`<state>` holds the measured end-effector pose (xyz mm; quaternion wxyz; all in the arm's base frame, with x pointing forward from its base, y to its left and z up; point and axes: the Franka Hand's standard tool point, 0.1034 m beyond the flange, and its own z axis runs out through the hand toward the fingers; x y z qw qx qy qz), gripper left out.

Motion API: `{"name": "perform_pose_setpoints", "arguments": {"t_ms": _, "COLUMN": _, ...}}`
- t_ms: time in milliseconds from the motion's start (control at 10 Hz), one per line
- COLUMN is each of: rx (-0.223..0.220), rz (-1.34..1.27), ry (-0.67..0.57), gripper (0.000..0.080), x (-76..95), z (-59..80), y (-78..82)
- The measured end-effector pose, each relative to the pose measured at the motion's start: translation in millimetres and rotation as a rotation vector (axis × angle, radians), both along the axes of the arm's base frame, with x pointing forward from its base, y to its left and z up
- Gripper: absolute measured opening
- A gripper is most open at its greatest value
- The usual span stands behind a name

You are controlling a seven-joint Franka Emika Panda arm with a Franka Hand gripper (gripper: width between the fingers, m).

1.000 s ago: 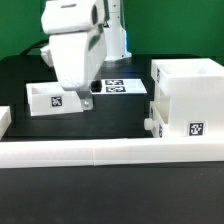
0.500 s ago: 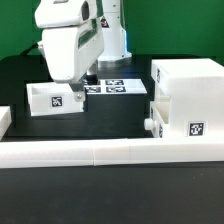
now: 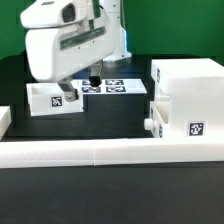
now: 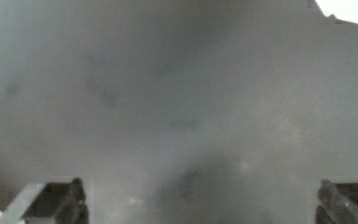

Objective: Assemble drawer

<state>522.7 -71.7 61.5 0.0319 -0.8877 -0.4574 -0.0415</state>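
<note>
Tray (image 3: pixel 40 104) at exterior view's left on table (image 3: pixel 110 122), housing (image 3: pixel 190 90) at its right, marker board (image 3: pixel 112 88) behind between them, rail (image 3: pixel 110 152) across the front of all.

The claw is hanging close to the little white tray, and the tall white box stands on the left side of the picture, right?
Not quite. The exterior view shows the tall box housing standing on that view's right side, not its left. The rest holds: the gripper hangs close to the small tray.
</note>
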Motion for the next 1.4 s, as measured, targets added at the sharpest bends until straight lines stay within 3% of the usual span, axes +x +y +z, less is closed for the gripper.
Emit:
{"name": "perform_pose_setpoints", "arguments": {"t_ms": 200, "rx": 0.005, "rz": -0.25, "ry": 0.025, "gripper": 0.0648, "x": -15.5, "z": 2.0, "y": -2.6}}
{"name": "perform_pose_setpoints", "arguments": {"t_ms": 900, "rx": 0.038, "rz": -0.609, "ry": 0.061, "gripper": 0.0648, "x": -15.1, "z": 1.2, "y": 1.6}}
{"name": "perform_pose_setpoints", "arguments": {"t_ms": 1400, "rx": 0.007, "rz": -0.63, "ry": 0.003, "gripper": 0.0648, "x": -76.2, "z": -12.0, "y": 2.7}}
